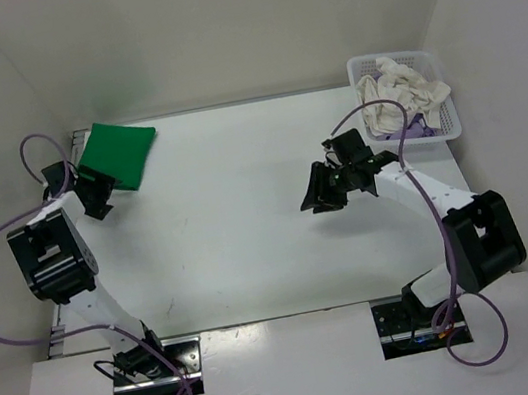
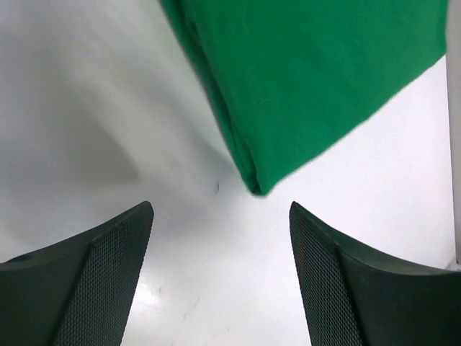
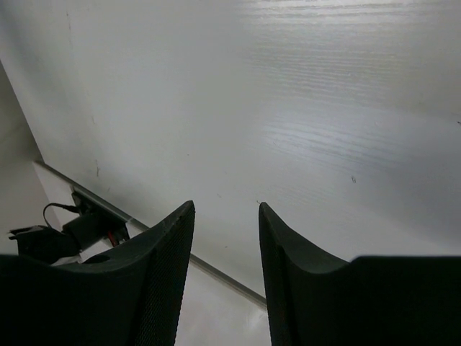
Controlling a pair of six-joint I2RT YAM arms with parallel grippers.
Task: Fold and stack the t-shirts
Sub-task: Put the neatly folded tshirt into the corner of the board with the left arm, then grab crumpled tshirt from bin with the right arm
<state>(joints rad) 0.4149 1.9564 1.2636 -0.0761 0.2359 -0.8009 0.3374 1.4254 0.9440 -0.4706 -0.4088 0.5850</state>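
A folded bright green t-shirt (image 1: 116, 153) lies at the table's far left corner. My left gripper (image 1: 97, 195) hovers just in front of it, open and empty; in the left wrist view its near corner (image 2: 256, 184) points at the wide gap between my left gripper's (image 2: 220, 209) fingers. A crumpled white-cream t-shirt (image 1: 397, 92) fills the white basket (image 1: 431, 58) at the far right, with a light purple t-shirt (image 1: 415, 130) showing beneath it. My right gripper (image 1: 322, 191) hangs over the bare table right of centre, open with nothing between its fingers (image 3: 169, 245).
White walls close the table at the back and both sides. The table's near edge and the base of my left arm show in the right wrist view. Purple cables loop from both arms.
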